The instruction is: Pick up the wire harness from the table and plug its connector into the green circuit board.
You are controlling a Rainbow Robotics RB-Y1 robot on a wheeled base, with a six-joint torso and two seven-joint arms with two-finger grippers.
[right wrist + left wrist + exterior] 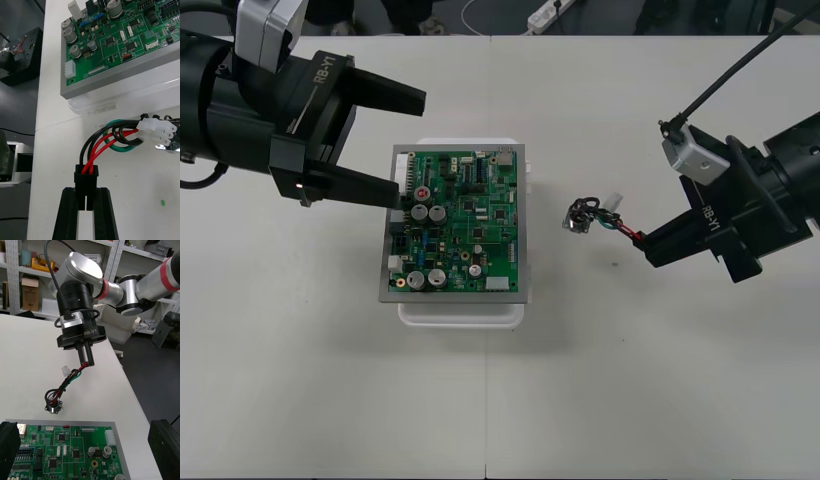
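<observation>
Pale table [630, 390], right claw [86, 195] pinching black plug [86, 177], left claw [412, 148] wide by green board [465, 225]

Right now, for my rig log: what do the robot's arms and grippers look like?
The left gripper and right gripper: black, long black fingers, white RB-Y1 lettering, grey camera block. Black cable to the right's camera. On the right arm, silver links, red ring.
</observation>
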